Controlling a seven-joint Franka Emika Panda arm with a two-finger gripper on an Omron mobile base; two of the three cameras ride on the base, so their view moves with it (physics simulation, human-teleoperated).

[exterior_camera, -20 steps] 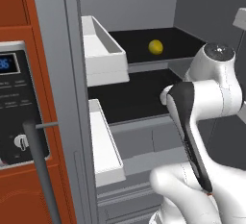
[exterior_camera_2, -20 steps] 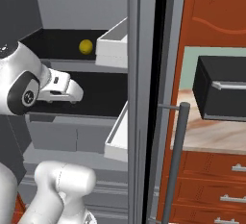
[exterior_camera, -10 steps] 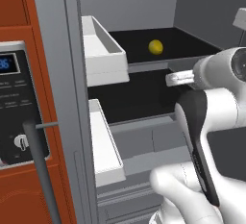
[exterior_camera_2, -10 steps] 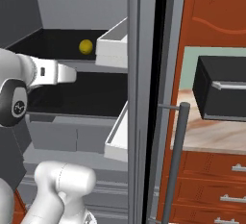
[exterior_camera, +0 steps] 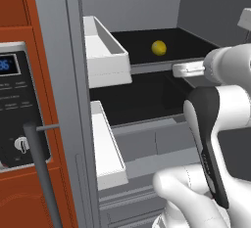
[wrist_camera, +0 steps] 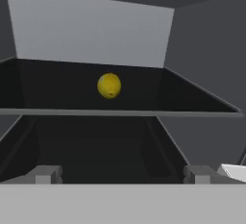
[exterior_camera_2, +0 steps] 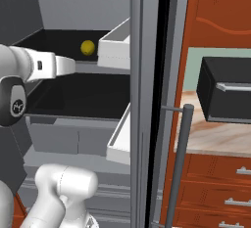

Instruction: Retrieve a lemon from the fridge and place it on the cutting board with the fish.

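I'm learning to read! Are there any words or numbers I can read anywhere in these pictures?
Blue digits on the microwave display: cut off at the edge and blurred, not readable for sure.
Small white labels on the microwave panel: too small to read.
Small round mark on the robot's arm joint: too blurred to read.
The fridge and the lemon: no writing.
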